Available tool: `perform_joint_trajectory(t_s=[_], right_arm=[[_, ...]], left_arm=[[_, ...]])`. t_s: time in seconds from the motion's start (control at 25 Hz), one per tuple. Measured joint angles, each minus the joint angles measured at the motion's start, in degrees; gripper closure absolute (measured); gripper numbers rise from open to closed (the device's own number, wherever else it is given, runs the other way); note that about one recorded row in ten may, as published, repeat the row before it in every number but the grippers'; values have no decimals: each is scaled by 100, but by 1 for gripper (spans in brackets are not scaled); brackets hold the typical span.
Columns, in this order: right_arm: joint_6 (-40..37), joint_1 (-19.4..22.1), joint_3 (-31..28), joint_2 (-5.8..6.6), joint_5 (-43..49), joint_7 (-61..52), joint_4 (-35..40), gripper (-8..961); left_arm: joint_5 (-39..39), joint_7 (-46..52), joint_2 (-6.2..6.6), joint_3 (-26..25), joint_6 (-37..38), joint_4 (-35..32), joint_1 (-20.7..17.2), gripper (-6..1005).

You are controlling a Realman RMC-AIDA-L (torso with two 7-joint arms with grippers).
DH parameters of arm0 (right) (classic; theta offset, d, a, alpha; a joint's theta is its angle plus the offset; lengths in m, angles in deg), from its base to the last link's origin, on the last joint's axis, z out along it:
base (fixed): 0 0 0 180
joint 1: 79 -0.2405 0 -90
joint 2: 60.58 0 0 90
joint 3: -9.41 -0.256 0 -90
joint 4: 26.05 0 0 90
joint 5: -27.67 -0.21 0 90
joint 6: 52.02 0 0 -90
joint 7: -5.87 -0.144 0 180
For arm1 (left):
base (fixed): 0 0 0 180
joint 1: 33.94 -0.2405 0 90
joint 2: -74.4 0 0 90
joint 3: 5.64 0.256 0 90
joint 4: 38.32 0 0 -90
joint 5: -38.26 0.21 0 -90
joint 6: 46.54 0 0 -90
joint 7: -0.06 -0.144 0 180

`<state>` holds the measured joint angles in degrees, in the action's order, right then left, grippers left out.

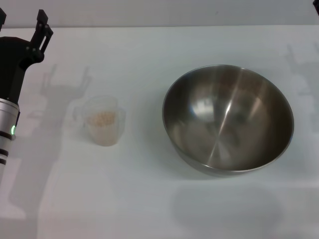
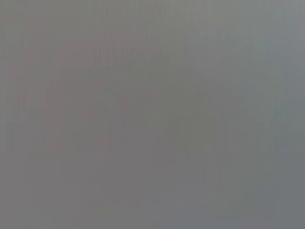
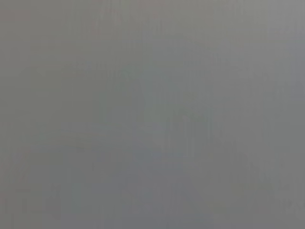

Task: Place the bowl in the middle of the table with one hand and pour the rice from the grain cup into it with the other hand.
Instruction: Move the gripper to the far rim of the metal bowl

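A plain pale wall [image 1: 159, 11] runs behind the work surface.

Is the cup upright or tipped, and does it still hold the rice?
Upright. The cup stands on the table, mouth up, with rice inside. The bowl beside it is empty.

Layout of the table [image 1: 149, 199] — cup and bowl apart.
The cup [image 1: 102, 119] stands left, rice [image 1: 102, 119] inside; the bowl [image 1: 228, 119] sits right of it, well apart; the left gripper [image 1: 42, 27] hovers at the far-left edge.
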<state>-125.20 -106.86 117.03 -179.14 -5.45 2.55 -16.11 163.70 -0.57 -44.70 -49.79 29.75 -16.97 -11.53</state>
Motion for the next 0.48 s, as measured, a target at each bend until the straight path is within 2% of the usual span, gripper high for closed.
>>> perform_joint_trajectory(t_s=[0.16, 0.48], right_arm=[[-30, 20, -105, 22, -11, 45, 6, 209], [-37, 62, -363, -31, -13, 204, -17, 210]], left_arm=[[-10, -24, 1, -15, 0, -30, 2, 136], [-13, 6, 10, -67, -5, -23, 26, 135]])
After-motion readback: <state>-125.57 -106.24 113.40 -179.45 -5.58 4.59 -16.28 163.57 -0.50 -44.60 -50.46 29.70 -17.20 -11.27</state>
